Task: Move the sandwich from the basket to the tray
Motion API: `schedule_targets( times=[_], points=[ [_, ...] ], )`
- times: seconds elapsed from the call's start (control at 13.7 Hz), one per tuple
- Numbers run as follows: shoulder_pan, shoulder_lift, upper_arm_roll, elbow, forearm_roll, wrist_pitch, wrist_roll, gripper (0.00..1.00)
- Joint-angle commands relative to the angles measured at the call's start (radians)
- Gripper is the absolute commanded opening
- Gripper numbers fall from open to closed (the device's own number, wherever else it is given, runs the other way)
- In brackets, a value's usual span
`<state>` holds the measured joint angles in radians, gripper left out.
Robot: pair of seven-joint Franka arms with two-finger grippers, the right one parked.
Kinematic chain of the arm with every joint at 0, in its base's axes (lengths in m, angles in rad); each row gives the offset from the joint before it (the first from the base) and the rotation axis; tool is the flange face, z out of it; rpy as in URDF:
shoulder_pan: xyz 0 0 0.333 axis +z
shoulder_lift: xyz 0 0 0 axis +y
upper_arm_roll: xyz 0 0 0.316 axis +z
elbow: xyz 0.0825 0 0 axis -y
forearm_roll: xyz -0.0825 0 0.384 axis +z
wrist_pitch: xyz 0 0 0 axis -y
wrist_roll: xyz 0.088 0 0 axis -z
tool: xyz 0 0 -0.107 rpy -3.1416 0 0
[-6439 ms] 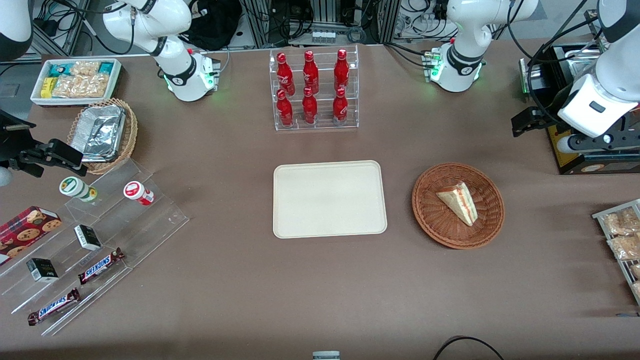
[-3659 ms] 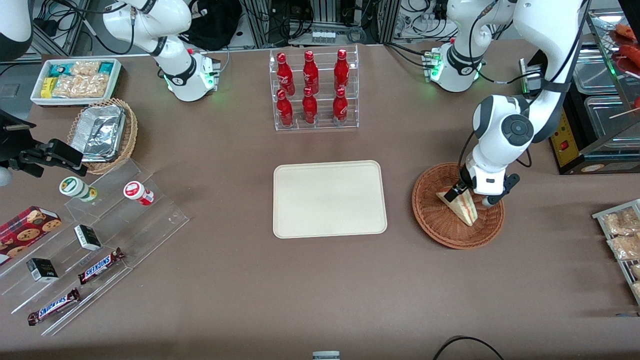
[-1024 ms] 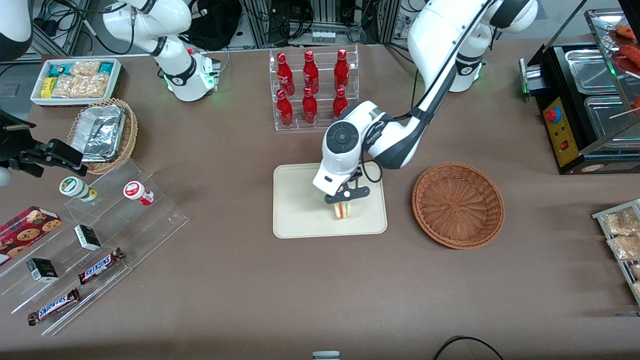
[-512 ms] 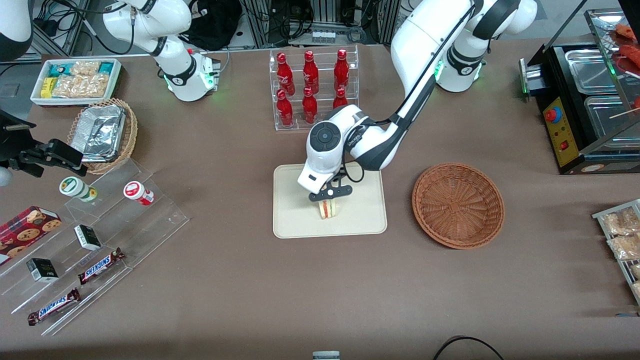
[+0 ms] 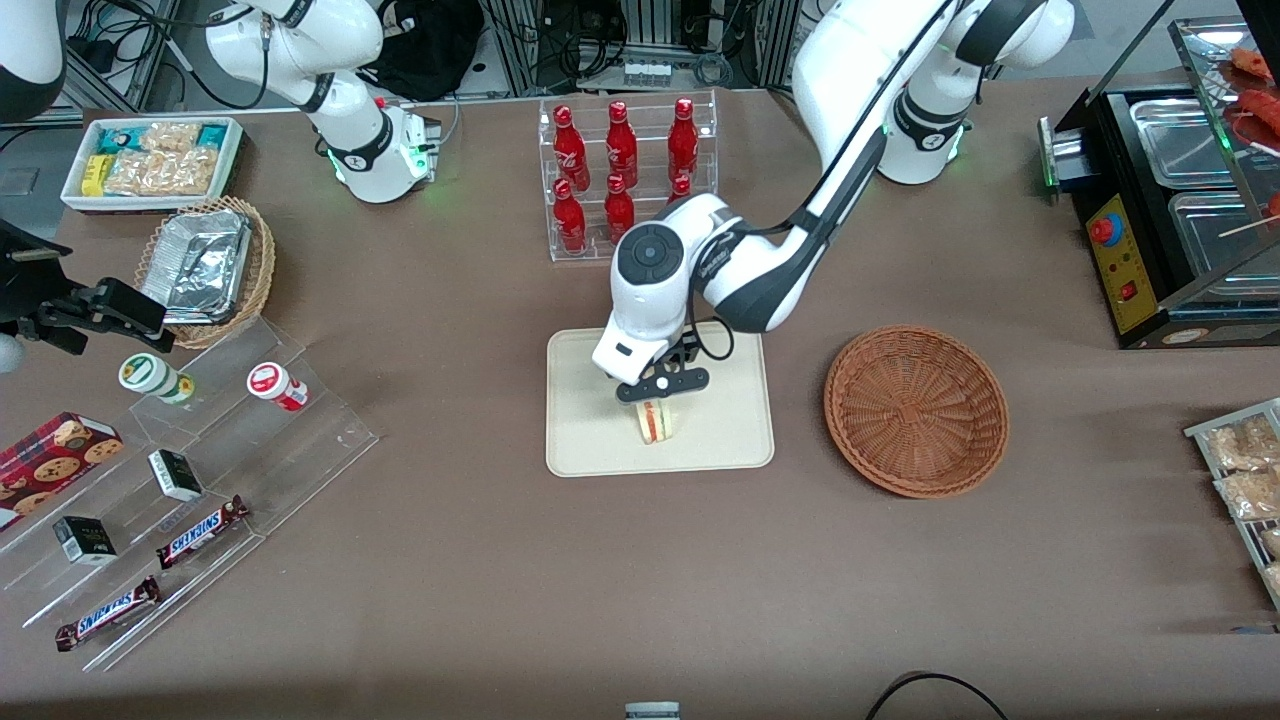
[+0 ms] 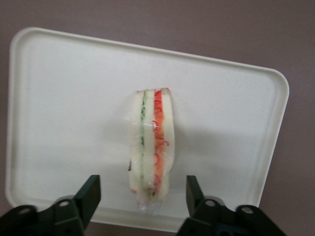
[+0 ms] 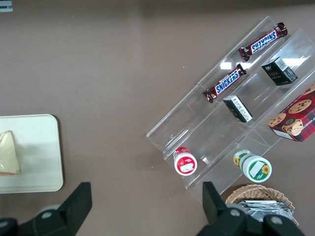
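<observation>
Toward the parked arm's end of the table stands a clear stepped shelf (image 5: 250,440) with snack bars and small tubs, well apart from the work.

In the middle lies the tray (image 5: 590,400), and the sandwich (image 5: 656,422) lies on it, about the middle of it. It rests on its edge, with the red and green layers showing along the cut side. The gripper (image 5: 660,392) hangs just above it. In the wrist view the gripper (image 6: 143,183) is spread wide, with its fingers (image 6: 91,189) standing clear on either side of the sandwich (image 6: 150,152) and not touching the wrap.

The step in hand looks like the release and retreat. To do it well, the arm should rise straight up with the fingers kept wide. A sideways drift could catch the clear wrap and drag the wedge toward the rim. The wedge is soft and light, so even a light brush could shift it.

One end of the sandwich lies near the tray's rim (image 6: 206,223) but inside it, so the placement looks sound. The rest of the tray is bare. The bottle rack (image 5: 625,180) stands farther from the front camera than the tray, close to the arm's elbow, so the lift should not swing that way.

Toward the working arm's end, the basket (image 5: 915,410) sits beside the tray with nothing in it. Bare table between them gives room to withdraw.
</observation>
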<state>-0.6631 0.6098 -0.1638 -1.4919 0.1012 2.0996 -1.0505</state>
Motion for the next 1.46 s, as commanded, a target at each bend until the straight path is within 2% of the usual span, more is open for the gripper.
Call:
schedule_targets(
  times=[0.0,0.22,0.37,0.51,0.73,0.88,1.39],
  points=[
    [0.035,-0.086,0.01,-0.022,0.028,-0.103,0.001,1.0],
    [0.097,-0.12,0.01,-0.028,0.017,-0.153,0.081,1.0],
    [0.135,-0.145,0.013,-0.03,0.003,-0.228,0.054,1.0],
    [0.233,-0.18,0.009,-0.056,-0.001,-0.271,0.079,1.0],
    [0.33,-0.238,0.009,-0.12,-0.014,-0.274,0.229,1.0],
    [0.381,-0.297,0.009,-0.178,-0.057,-0.276,0.323,1.0],
    [0.529,-0.439,0.006,-0.28,-0.058,-0.34,0.527,1.0]
  ],
)
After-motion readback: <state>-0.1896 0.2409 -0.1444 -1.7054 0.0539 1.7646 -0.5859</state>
